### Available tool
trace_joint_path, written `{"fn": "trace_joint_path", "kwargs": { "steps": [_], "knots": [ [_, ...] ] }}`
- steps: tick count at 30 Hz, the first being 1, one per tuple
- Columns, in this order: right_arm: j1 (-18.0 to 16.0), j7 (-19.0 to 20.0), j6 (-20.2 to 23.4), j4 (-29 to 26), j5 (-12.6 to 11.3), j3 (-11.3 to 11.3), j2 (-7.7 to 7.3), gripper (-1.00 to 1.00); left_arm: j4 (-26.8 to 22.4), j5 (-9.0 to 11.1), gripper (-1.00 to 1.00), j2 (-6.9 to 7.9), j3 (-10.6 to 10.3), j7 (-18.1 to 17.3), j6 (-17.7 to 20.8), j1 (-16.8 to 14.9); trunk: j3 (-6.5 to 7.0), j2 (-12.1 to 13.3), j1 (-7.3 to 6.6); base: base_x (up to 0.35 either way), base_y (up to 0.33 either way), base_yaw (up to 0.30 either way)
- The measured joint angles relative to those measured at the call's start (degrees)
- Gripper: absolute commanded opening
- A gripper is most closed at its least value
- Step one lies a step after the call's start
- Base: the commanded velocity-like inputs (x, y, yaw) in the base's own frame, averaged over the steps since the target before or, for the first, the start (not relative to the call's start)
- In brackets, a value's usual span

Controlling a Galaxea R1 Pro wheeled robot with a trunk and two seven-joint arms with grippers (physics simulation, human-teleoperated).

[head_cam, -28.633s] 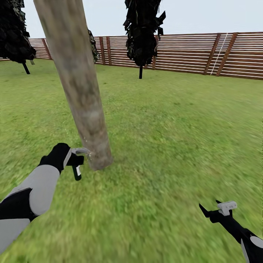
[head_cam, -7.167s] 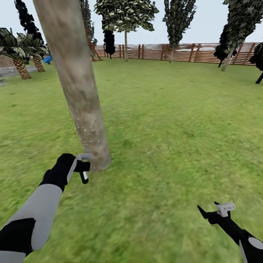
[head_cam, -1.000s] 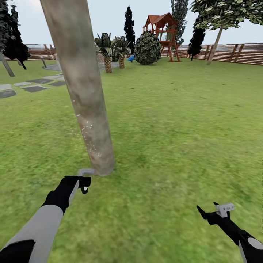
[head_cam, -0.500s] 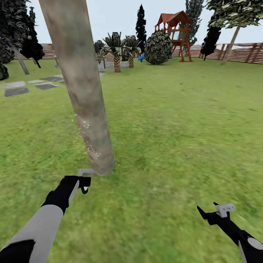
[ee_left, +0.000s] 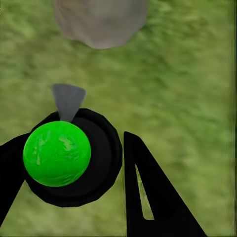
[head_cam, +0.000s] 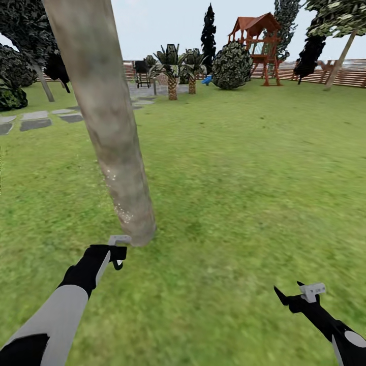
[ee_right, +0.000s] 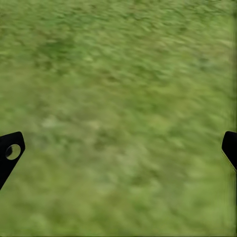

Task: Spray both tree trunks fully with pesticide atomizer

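Left gripper [head_cam: 118,252] clamped on sprayer [head_cam: 119,264] at foot of tree trunk [head_cam: 109,137].
Head view: trunk base just ahead of it; right gripper [head_cam: 291,294] spread over grass [head_cam: 244,178]. Left wrist view: fingers [ee_left: 148,197] pinch sprayer [ee_left: 74,155], trunk [ee_left: 101,22] ahead. Right wrist view: fingertips [ee_right: 11,150] wide apart above grass.

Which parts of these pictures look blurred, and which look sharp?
Head view: the grass is smeared, the tree trunk mottled and soft. Left wrist view: the green ball is crisp, with glints. Right wrist view: the lawn is blurred throughout.
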Motion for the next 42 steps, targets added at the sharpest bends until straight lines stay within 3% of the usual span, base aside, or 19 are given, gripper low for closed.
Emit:
{"fn": "trace_joint_path", "kwargs": {
  "steps": [20,28,33,36,38,41,42],
  "knots": [
    [0.0,-0.1,0.0,-0.1,0.0,-0.1,-0.01,1.0,1.3,0.0,-1.0,-0.68,0.2,0.0,-0.1,0.0,0.0,0.0,0.0,0.13,-0.277,0.267],
    [0.0,-0.1,-0.1,-0.3,0.0,-0.1,-0.05,1.0,0.9,0.3,-1.0,-0.33,0.1,-0.2,0.4,0.0,0.18,0.0,0.0,-0.022,-0.312,0.254],
    [0.0,-0.1,-0.1,-0.5,0.0,-0.2,-0.1,1.0,-3.9,-0.1,-1.0,-0.52,-0.7,-0.3,0.6,0.0,0.3,0.0,0.0,-0.022,-0.092,0.055],
    [0.0,-0.1,-0.1,-0.4,0.0,-0.1,-0.08,1.0,-4.8,-0.2,-1.0,-0.08,-0.5,-0.8,3.5,-1.0,0.3,0.0,0.0,0.0,-0.002,0.001],
    [0.0,-0.1,0.0,-0.4,0.0,-0.2,-0.29,1.0,-5.3,0.1,-1.0,-0.3,-0.6,-0.9,7.3,-3.5,0.31,0.0,0.0,0.0,0.0,0.0],
    [0.0,-0.1,0.0,-0.2,0.1,-2.4,-0.37,1.0,-4.9,0.1,-1.0,-0.59,-0.6,-1.0,9.4,-8.5,0.31,0.0,0.0,0.0,0.0,0.0],
    [0.0,-0.1,0.1,-0.2,0.1,-3.9,-0.4,1.0,-4.8,0.1,-1.0,-0.56,-0.6,-1.1,11.9,-10.5,0.31,0.0,0.0,0.0,0.0,0.0]
  ]
}}
